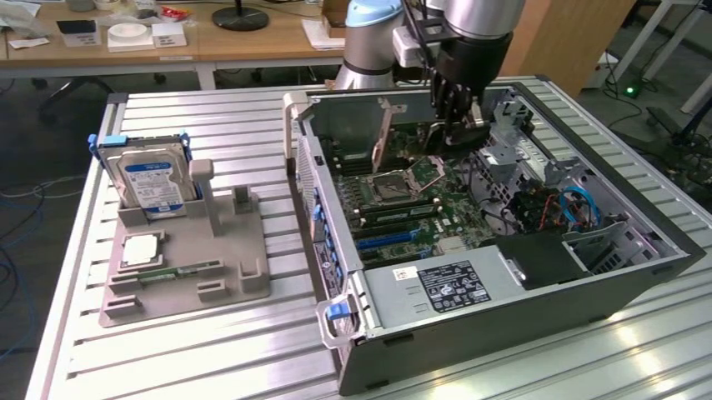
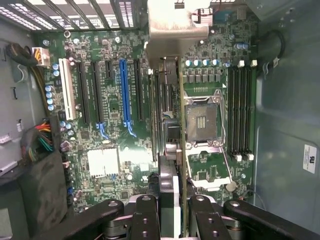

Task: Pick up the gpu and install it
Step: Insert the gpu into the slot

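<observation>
My gripper (image 1: 454, 115) reaches down into the open computer case (image 1: 501, 321), over the far part of the green motherboard (image 1: 428, 196). It is shut on the gpu (image 1: 458, 137), which hangs below the fingers as a dark card. In the wrist view the gpu (image 2: 170, 145) appears edge-on between the two black fingers (image 2: 145, 217), with its silver end bracket (image 2: 175, 22) by the case's rear wall. The card hovers over the board between the expansion slots and the CPU socket (image 2: 202, 117). I cannot tell whether its lower edge touches a slot.
A blue slot (image 2: 125, 92) and black slots lie beside the card. On the exterior view's left, a grey holder (image 1: 223, 287) carries a blue-labelled hard drive (image 1: 150, 179), a CPU chip (image 1: 139, 250) and a memory stick (image 1: 183, 271). Cables (image 1: 562, 208) and the power supply (image 1: 439, 287) crowd the case.
</observation>
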Tool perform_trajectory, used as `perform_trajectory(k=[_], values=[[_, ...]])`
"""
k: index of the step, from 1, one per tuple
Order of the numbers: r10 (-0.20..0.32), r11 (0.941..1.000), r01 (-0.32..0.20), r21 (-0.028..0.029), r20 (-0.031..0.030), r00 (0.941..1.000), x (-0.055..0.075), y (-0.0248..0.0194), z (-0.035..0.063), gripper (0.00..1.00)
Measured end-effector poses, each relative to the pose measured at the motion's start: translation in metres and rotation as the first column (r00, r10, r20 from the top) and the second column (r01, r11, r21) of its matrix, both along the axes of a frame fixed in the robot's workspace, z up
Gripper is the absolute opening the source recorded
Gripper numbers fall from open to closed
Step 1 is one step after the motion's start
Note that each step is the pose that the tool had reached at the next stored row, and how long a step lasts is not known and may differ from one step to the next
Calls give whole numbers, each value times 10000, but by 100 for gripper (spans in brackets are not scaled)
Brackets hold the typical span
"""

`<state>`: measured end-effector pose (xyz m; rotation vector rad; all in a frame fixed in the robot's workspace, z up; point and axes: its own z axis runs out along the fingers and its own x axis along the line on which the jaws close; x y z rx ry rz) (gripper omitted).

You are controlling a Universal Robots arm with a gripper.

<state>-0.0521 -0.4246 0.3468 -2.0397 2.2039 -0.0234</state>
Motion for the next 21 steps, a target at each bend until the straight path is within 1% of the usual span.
perform_trajectory(k=[2,10,15,17,19,20,21], values=[[0,10000,0,13,2,10000,-14,-13,-7,28],[2,10000,-2,12,0,10000,-55,-74,-33,28],[2,10000,-2,10,0,10000,-62,-81,-53,28],[2,10000,-2,-15,-1,10000,-63,-81,-59,28],[1,10000,-1,-91,0,10000,-63,-81,-63,28],[2,9999,-2,-116,2,10000,-63,-81,-67,28],[3,9999,-3,-126,1,10000,-62,-81,-68,28]])
